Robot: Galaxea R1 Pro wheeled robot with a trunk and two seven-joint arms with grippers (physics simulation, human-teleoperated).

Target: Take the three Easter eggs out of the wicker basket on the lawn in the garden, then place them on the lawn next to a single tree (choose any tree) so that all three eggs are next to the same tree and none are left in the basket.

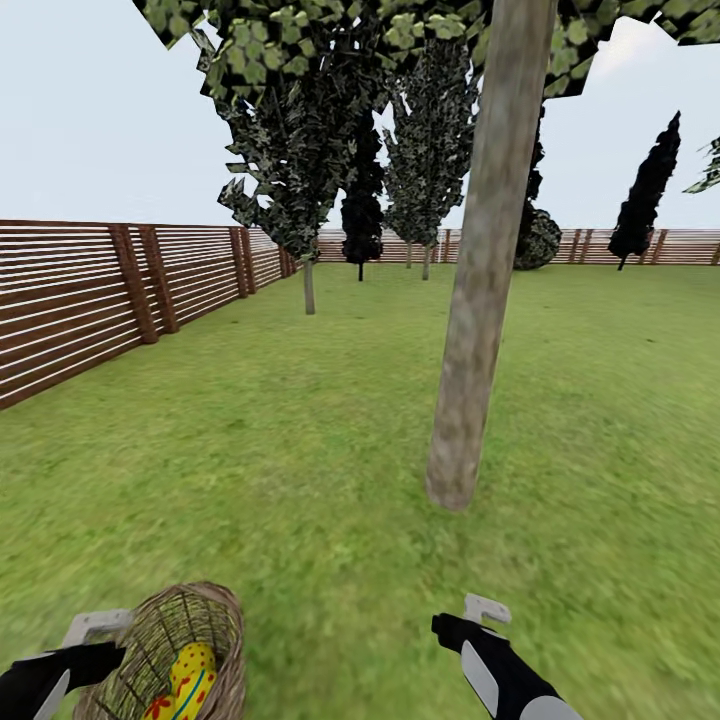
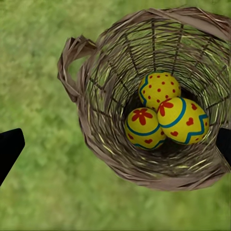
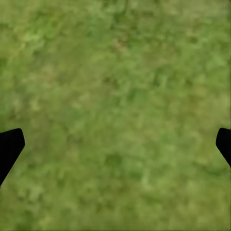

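One wicker basket (image 2: 149, 96) sits tilted on the lawn (image 1: 300, 440), short of the leaning trunk of the tree (image 1: 480, 300) and off to its left. The left wrist view looks straight into the basket and counts three Easter eggs: a dotted egg (image 2: 160, 89) deepest in, a flower egg (image 2: 143, 127) and a banded egg (image 2: 183, 120), all touching one another at the bottom. In the head view at least two eggs show through the basket mouth, the view being cut off by the frame edge. The basket's handle (image 2: 72, 60) appears as a braided loop at the rim. The left claw (image 2: 115, 144) hangs over the basket, its two dark fingertips (image 2: 9, 149) spread wide, one outside the basket wall and one at the far edge; it grips nothing. The right claw (image 3: 115, 144) is likewise released, its fingertips (image 3: 9, 147) apart above bare grass. The right arm (image 1: 500, 670) reaches forward, nearer the trunk's base. A slatted fence (image 1: 80, 300) borders the lawn beyond the tree, with several darker trees (image 1: 360, 200) in front of it.
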